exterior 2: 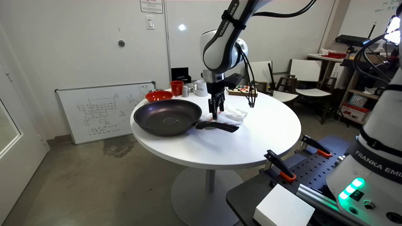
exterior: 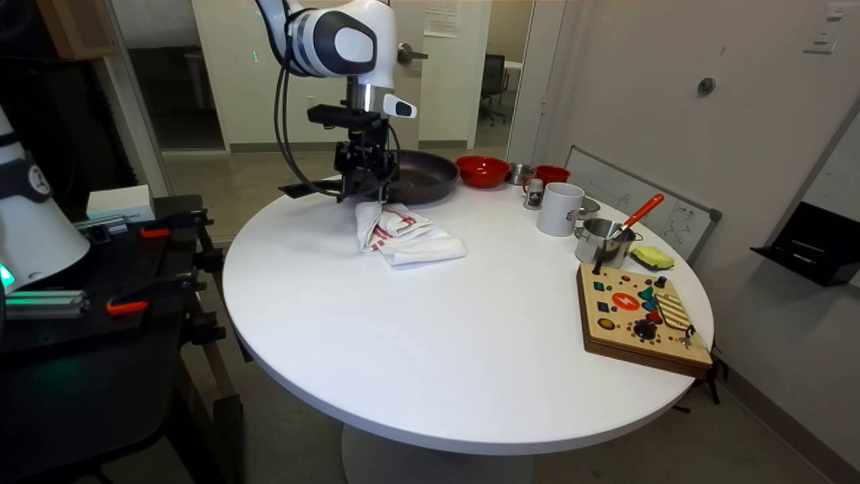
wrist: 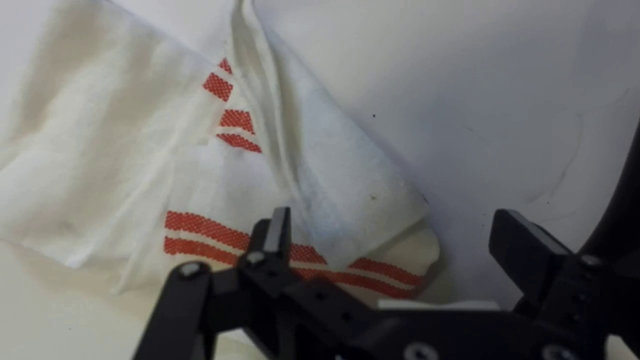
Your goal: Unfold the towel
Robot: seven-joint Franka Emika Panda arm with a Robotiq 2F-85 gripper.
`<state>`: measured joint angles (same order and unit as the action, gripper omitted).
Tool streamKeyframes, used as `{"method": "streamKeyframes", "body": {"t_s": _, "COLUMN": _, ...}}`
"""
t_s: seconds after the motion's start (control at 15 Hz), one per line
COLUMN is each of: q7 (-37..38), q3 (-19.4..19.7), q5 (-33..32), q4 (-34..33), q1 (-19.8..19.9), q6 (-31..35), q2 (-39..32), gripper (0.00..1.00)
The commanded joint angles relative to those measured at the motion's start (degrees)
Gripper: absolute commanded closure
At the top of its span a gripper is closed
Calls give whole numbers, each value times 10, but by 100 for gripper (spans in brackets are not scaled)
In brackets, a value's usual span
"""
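Observation:
The towel (exterior: 422,243) is white with red stripes and lies bunched and folded over itself on the white round table (exterior: 430,349). It also shows in an exterior view (exterior 2: 234,115), partly behind the pan handle and the gripper. In the wrist view the towel (wrist: 115,130) has overlapping layers, a raised crease and a folded corner near the jaws. My gripper (wrist: 390,220) is open, its fingers wide apart. The left finger is over the striped part and the right finger is beyond the towel's edge. In both exterior views the gripper (exterior: 381,195) (exterior 2: 215,115) points down, low at the towel's pan-side end.
A black frying pan (exterior 2: 168,117) stands close beside the gripper, its handle (exterior 2: 216,126) reaching past the towel. A red bowl (exterior: 482,172), white mug (exterior: 560,210), steel pot (exterior: 598,243), sponge (exterior: 652,257) and wooden button board (exterior: 641,316) stand along the table's far side.

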<state>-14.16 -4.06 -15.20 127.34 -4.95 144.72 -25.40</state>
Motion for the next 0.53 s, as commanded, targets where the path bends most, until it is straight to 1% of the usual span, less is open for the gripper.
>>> {"method": "streamKeyframes", "body": {"t_s": 0.0, "q7": 31, "q3": 17, "q5": -35, "q4": 5, "q1": -18, "q6": 10, "q2": 4, "gripper": 0}}
{"method": "streamKeyframes", "body": {"t_s": 0.47, "q7": 66, "q3": 22, "q5": -44, "q4": 0, "q1": -28, "q6": 16, "q2": -5, "gripper": 0}}
